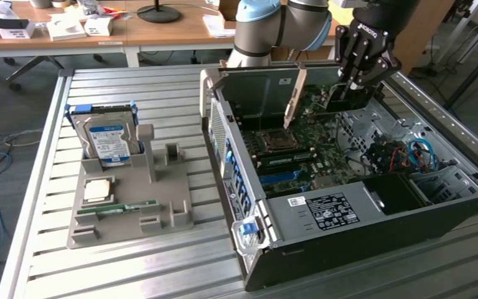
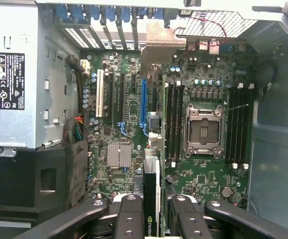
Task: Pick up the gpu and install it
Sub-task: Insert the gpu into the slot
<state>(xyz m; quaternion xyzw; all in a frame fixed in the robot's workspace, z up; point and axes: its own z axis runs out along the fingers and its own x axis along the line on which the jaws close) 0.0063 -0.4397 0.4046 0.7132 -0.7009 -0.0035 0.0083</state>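
Note:
My gripper (image 1: 351,87) is above the open computer case (image 1: 222,124) and is shut on the gpu (image 1: 340,99). This is a dark card held on edge, its pale bracket (image 1: 292,99) pointing toward the case's rear wall. In the wrist view the gpu (image 2: 151,191) shows edge-on between the black fingers (image 2: 130,215), with its bracket (image 2: 158,42) by the rear slot openings. The card hangs over the green motherboard (image 2: 208,174), just beside the long blue slot (image 2: 144,104). I cannot tell whether its lower edge touches the board.
A grey fixture (image 1: 164,212) at the exterior view's left holds a hard drive (image 1: 110,140), a processor chip (image 1: 98,190) and a green memory stick (image 1: 127,205). Inside the case are the power supply (image 1: 322,208), the empty processor socket (image 2: 203,132) and loose cables (image 1: 413,156).

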